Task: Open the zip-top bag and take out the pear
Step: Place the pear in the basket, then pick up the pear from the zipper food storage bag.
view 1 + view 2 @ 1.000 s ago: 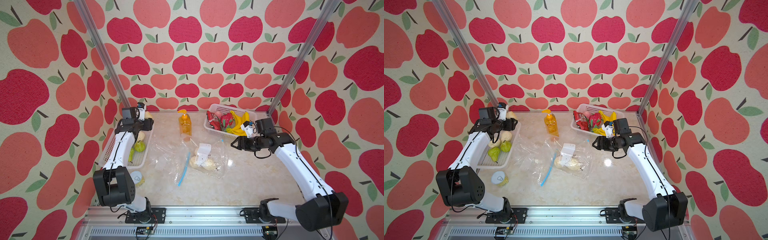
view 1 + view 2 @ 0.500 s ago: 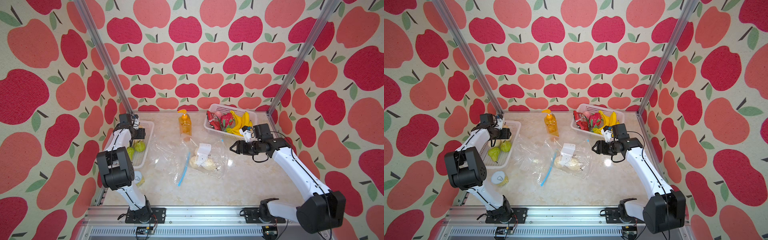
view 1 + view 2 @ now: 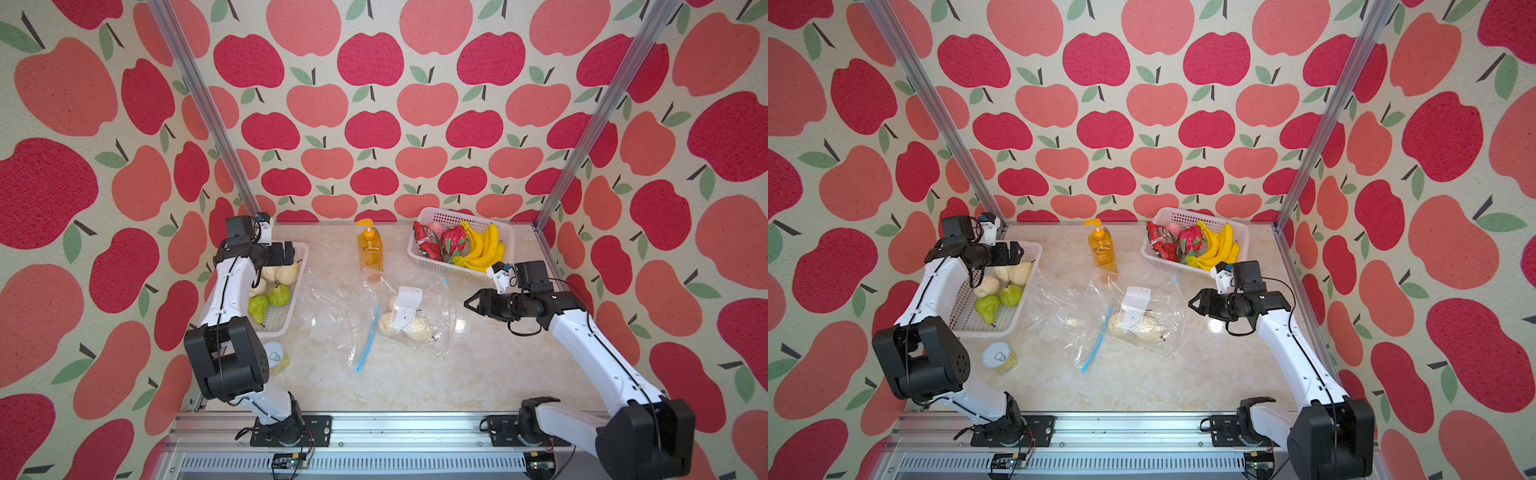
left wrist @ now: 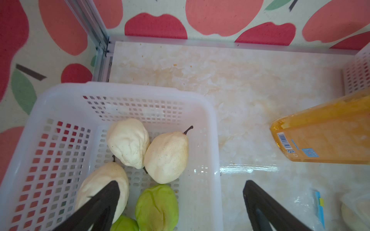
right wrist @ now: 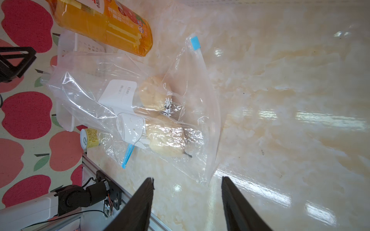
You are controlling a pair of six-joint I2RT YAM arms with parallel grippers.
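A clear zip-top bag (image 3: 428,332) (image 3: 1163,332) (image 5: 112,96) lies mid-table with pale pears inside, one pear (image 3: 417,332) (image 3: 1148,330) (image 5: 164,142) beside a white label. Its zip edge with a blue tab (image 5: 195,43) faces my right gripper (image 3: 469,301) (image 3: 1194,301) (image 5: 187,178). That gripper hovers open and empty just right of the bag. A blue strip (image 3: 368,336) lies on the bag's left. My left gripper (image 3: 289,253) (image 3: 1017,252) (image 4: 181,183) stands wide open and empty over the white basket (image 3: 286,320) (image 4: 212,140). The basket holds pale pears (image 4: 167,158) and green fruit.
More crumpled clear plastic (image 3: 328,299) lies left of the bag. An orange soap bottle (image 3: 369,249) stands behind it. A white basket (image 3: 436,266) with bananas and dragon fruit sits at the back right. A small can (image 3: 276,357) stands by the left arm's base.
My left gripper has dropped from above the left basket's far end to just over it, and its jaws have spread wide. My right gripper has drifted slightly forward and narrowed.
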